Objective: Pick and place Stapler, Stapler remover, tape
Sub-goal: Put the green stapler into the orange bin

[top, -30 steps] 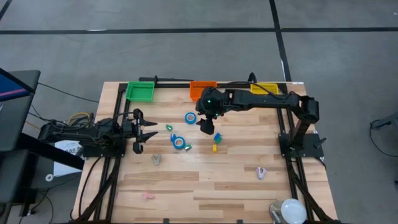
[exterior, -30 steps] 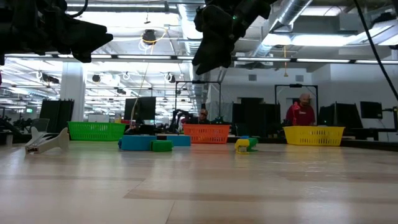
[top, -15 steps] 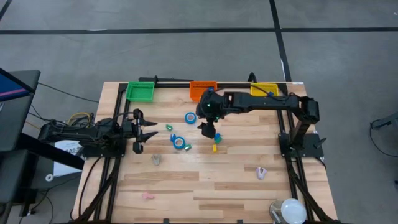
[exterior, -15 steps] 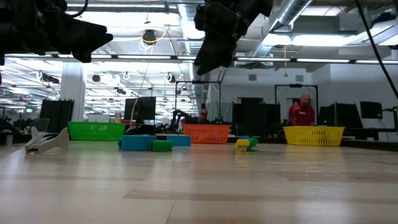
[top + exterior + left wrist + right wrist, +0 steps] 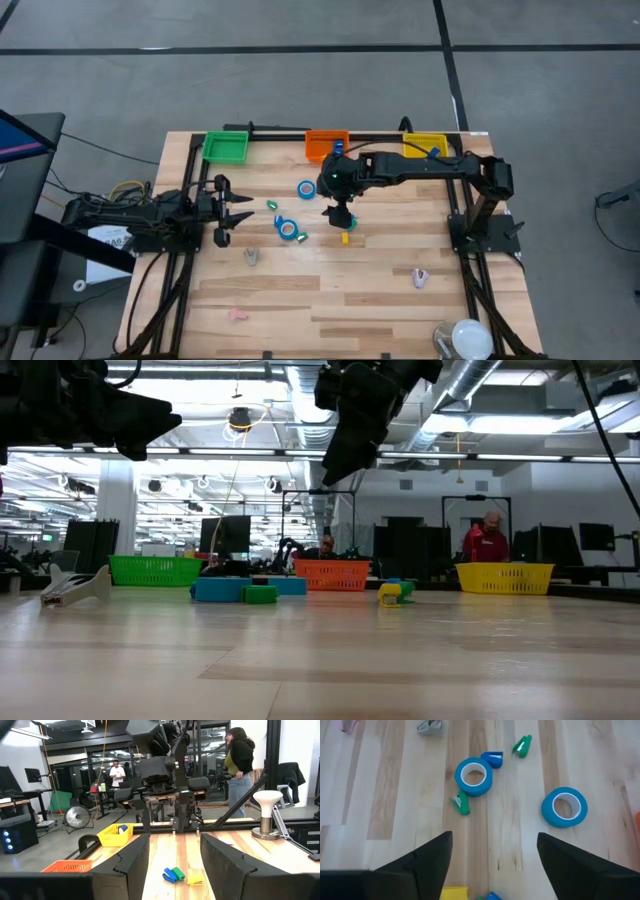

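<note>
Right gripper [image 5: 338,213] hovers over the table's middle with its fingers spread wide and nothing between them. Just under it lie a yellow stapler [image 5: 345,238] and a blue stapler [image 5: 350,220]. Toward 9 o'clock sit the tape rolls, one [image 5: 473,776] touching a small blue stapler and a green stapler [image 5: 461,803], another [image 5: 564,807] nearer the orange bin [image 5: 326,143]. A grey staple remover rests at 7 o'clock, a lavender one at 4 o'clock, a pink one near the 6 o'clock edge. The left gripper [image 5: 235,210] waits at 9 o'clock, fingers apart and empty. At 12 o'clock stand the green bin [image 5: 226,147] and yellow bin [image 5: 111,836]; something blue shows inside the yellow one. Judging by this, sorting has barely begun, with most items left on the wood. No writing is readable anywhere.
</note>
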Controlling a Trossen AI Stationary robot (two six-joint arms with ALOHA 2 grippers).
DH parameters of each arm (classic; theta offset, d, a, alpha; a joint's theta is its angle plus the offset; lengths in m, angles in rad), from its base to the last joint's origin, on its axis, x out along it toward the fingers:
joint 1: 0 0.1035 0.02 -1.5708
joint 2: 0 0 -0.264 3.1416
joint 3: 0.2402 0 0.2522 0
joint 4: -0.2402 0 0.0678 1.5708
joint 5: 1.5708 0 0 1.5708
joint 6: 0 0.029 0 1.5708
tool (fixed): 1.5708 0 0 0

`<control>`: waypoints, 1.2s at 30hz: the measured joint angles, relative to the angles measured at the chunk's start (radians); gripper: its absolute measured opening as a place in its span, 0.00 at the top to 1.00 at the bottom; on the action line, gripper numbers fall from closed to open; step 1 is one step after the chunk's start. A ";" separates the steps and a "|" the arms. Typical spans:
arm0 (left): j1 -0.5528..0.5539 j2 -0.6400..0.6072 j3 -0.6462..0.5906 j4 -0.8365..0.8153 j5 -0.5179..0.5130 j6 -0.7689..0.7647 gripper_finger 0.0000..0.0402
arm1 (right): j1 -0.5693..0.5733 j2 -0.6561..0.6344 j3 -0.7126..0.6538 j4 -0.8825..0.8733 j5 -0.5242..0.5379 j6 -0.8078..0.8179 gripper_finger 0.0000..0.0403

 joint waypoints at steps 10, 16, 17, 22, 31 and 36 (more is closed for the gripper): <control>0.000 0.000 0.000 0.000 0.000 0.000 0.58 | 0.031 0.000 0.000 0.000 -0.001 -0.037 0.22; 0.000 0.000 0.000 0.000 0.000 0.000 0.58 | 0.051 0.000 0.000 -0.002 -0.001 -0.060 0.22; 0.000 0.000 0.000 0.000 0.000 0.000 0.58 | 0.057 -0.001 0.000 -0.005 -0.001 -0.060 0.22; 0.000 0.000 0.000 0.000 0.000 0.000 0.58 | 0.098 -0.001 0.000 -0.042 -0.001 -0.060 0.22; 0.000 0.000 0.000 0.000 0.000 0.000 0.58 | 0.154 -0.002 0.000 -0.142 0.000 -0.064 0.22; 0.000 0.000 0.000 0.000 0.000 0.000 0.58 | 0.157 -0.039 -0.013 -0.191 0.000 -0.150 0.22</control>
